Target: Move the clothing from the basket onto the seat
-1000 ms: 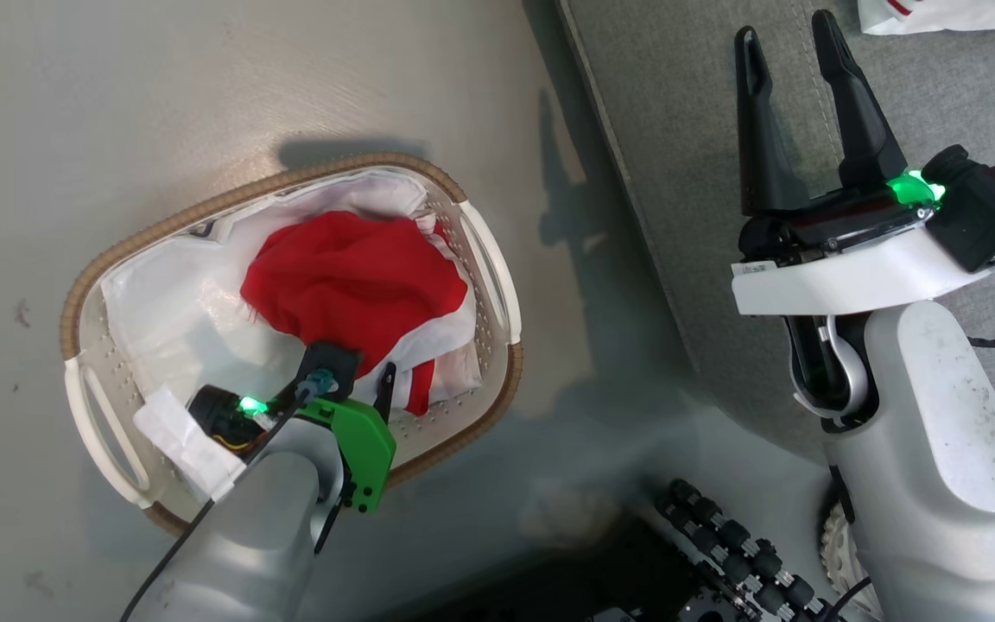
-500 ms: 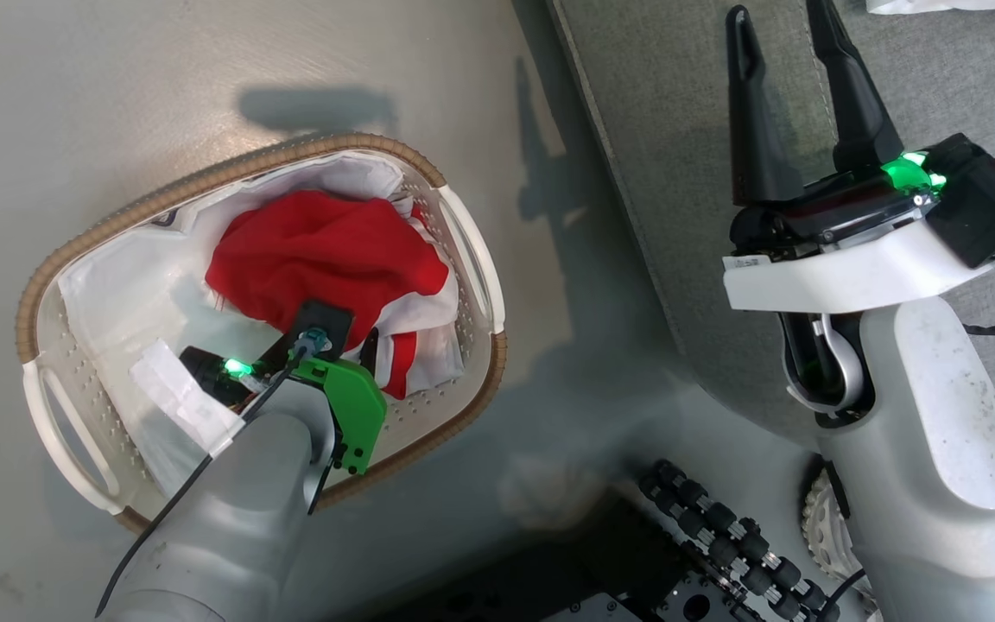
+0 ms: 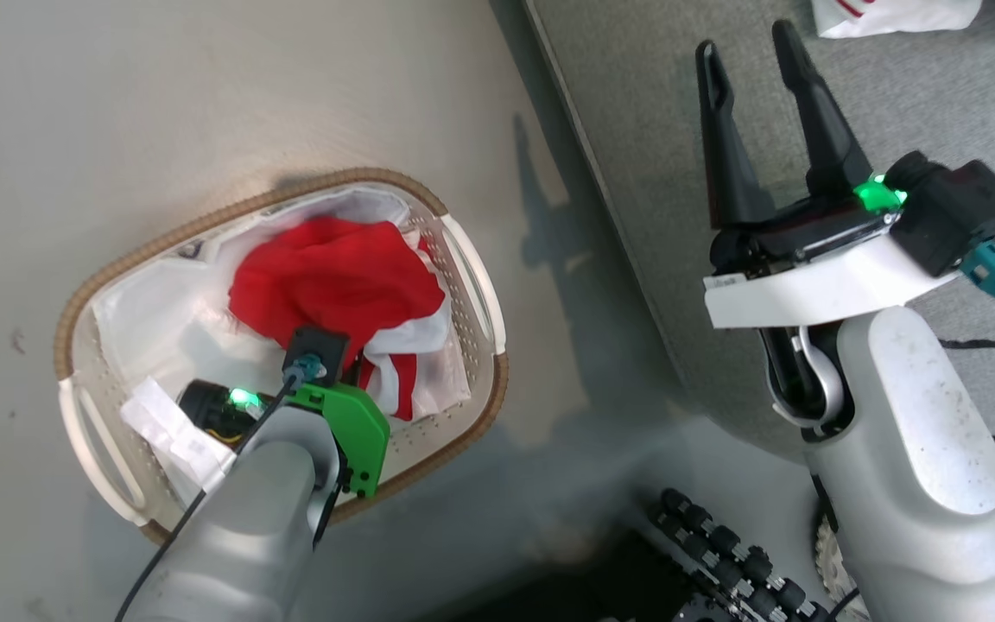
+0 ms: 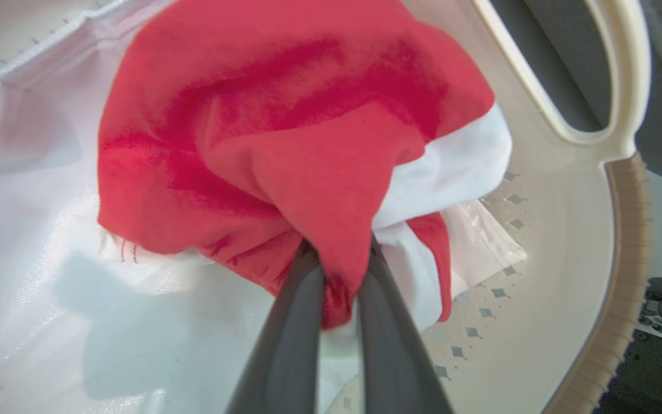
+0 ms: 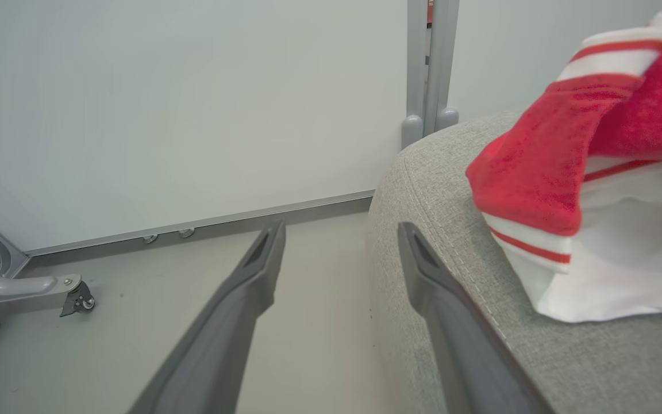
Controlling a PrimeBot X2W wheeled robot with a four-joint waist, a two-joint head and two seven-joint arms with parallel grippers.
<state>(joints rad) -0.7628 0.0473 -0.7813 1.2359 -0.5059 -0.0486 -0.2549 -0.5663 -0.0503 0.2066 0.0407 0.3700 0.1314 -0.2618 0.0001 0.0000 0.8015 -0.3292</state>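
Beige-grey floor (image 3: 161,95) over the left half of the head view, from seven round to twelve o'clock. Grey woven seat (image 3: 912,112) from one to three o'clock there, with a rounded edge slanting from twelve down toward four. Same cushion at four o'clock in the right wrist view, with a stitched seam close to the edge.

Oval white perforated basket (image 3: 497,380) with a brown woven rim, down on the floor at nine o'clock of the head view, beside the seat but not touching it. White liner (image 3: 152,302) inside, bare toward the basket's eight o'clock end.

Red clothing (image 3: 333,276) with white panels, bunched in the two o'clock half of the basket. Another striped garment (image 3: 895,15), red and white, lying on the seat at one o'clock.

Left gripper (image 4: 339,259) low inside the basket, fingers drawn narrow and pinched on a fold of the red clothing. Right gripper (image 3: 744,39) spread wide and holding nothing, over the seat's edge at one o'clock.
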